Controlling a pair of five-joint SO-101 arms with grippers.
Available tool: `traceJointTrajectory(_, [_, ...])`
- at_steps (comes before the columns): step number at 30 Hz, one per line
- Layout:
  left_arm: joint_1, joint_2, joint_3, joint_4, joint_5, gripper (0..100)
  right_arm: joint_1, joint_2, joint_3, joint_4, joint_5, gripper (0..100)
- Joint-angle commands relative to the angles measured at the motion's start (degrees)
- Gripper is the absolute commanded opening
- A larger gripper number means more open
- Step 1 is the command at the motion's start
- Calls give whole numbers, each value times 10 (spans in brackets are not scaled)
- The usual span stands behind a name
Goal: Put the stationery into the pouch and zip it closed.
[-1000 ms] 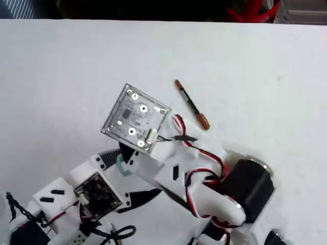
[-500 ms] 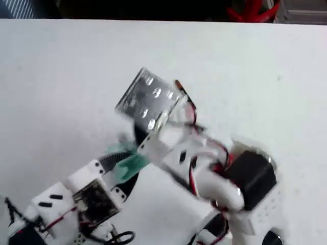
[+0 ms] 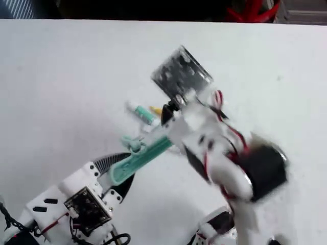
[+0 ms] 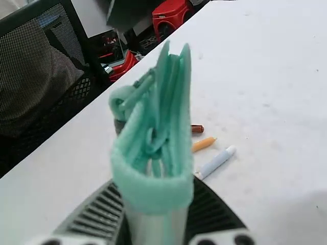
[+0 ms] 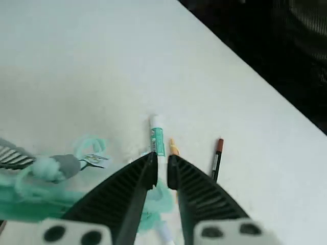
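A teal pouch (image 3: 142,153) sticks out of my left gripper (image 3: 115,171), which is shut on its near end; in the left wrist view the pouch (image 4: 153,153) stands up with its mouth gaping. Four pens lie on the table just beyond it: a white-and-teal one (image 5: 156,138), an orange one, a brown one and a pale blue-and-white one. My right gripper (image 5: 162,164) hovers over the white-and-teal pen, its fingers only narrowly open with nothing held. In the high view the white-and-teal pen (image 3: 143,113) shows beside the right arm's wrist board (image 3: 181,76).
The white table (image 3: 61,76) has bare room to the left and at the back. Its far edge runs along a dark floor with a red object (image 3: 253,10). A black mesh chair (image 4: 36,76) stands past the table edge.
The right arm has swung up and to the right, away from the pouch and over the pens. That uncovered the pouch in the left gripper, and the left arm slid slightly toward the near edge.
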Motion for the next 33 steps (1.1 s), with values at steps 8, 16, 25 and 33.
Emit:
traceJointTrajectory(8, [3,-2,1,-12,-8,23,-135,-44,-3,31,-259,304])
traceJointTrajectory(16, [-44,-2,124,-155,-4,23,-159,-39,2,-16,-324,300])
traceJointTrajectory(25, [-115,-2,133,-193,-4,23,-138,62,-1,-7,-336,205])
traceJointTrajectory(33, [-115,-2,134,-193,-4,23,-143,119,-2,-24,-336,200])
